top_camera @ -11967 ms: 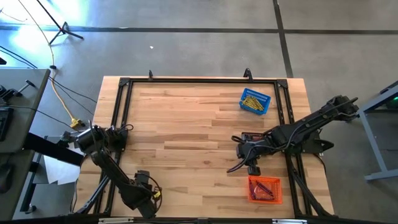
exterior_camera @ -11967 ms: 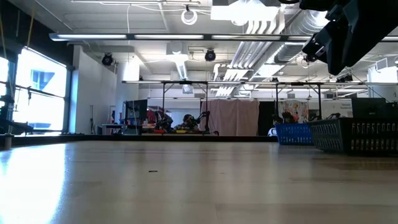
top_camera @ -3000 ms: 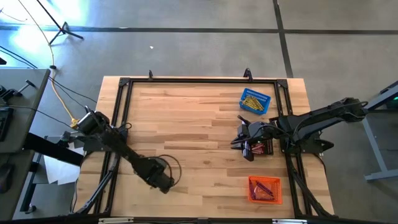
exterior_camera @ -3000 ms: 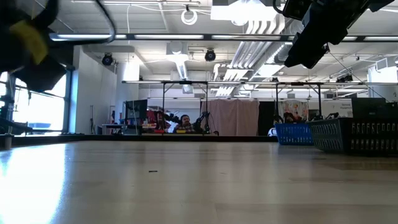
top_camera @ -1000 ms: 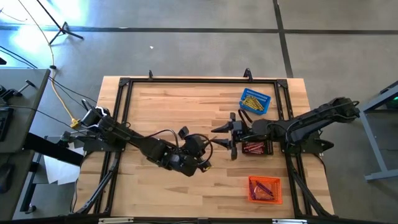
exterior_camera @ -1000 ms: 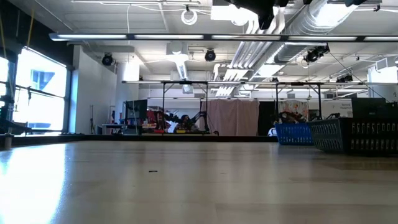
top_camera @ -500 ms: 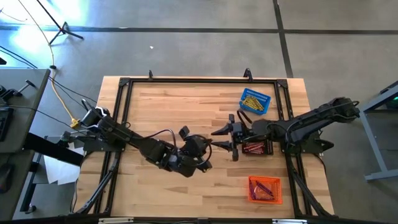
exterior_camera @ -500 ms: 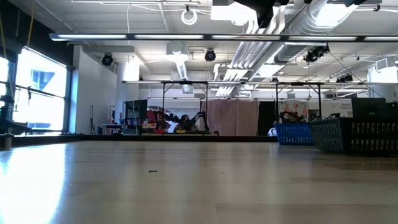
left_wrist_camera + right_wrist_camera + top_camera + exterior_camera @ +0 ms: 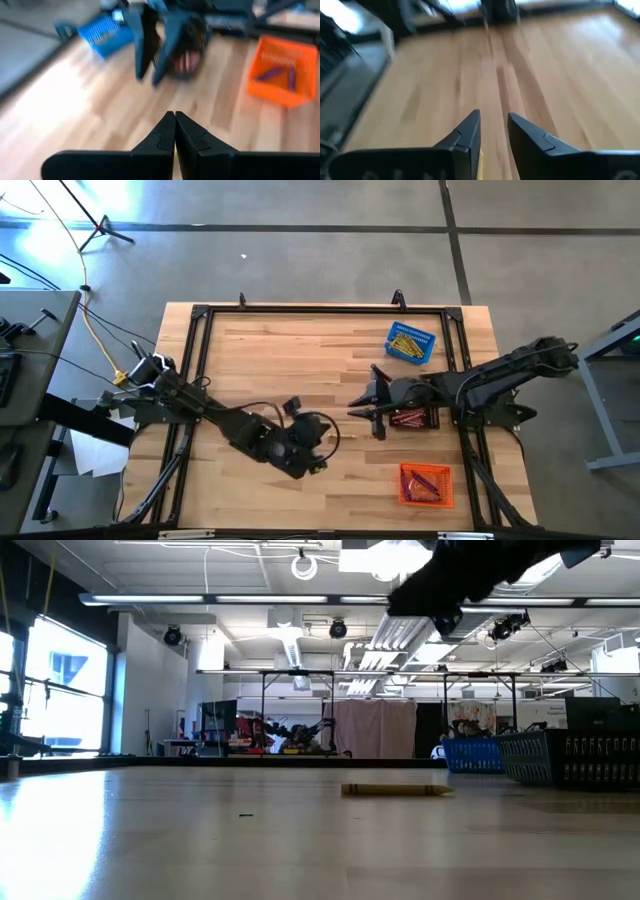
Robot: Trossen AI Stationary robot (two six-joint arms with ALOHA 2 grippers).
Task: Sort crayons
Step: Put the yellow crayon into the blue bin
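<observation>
**Both arms over the table centre, with one loose crayon.**

**Left side.** My left arm runs from its base at the table's [image 9: 270, 350] left edge, raised well above the table, diagonally toward the middle. The wrist ends a little short of centre. The left gripper [image 9: 174, 132] points at the other arm. In the left wrist view I read its two fingers as pressed tip to tip, with no gap and nothing between them.

**Centre.** A single yellow crayon [image 9: 395, 789] lies flat on the bare wood. Seen from above, it sits just beside the left gripper's tip, between the two grippers, and I see neither one touching it.

**Right side.** My right arm reaches in from the right edge, elbow raised and forearm stretched toward centre. It is held above the table in the low view. The right gripper [image 9: 494, 116] has its fingers parted. In the high view their tips are only a little apart, and the right wrist view shows a clear gap over the boards. I can make out no object held there.

**Baskets.**
- The black basket [image 9: 412, 418] holds red crayons and sits directly beneath that forearm.
- The blue basket [image 9: 411, 343] holds yellow crayons and stands toward the far right corner.
- The orange basket [image 9: 426, 485] holds purple crayons and stands near the front right corner.
</observation>
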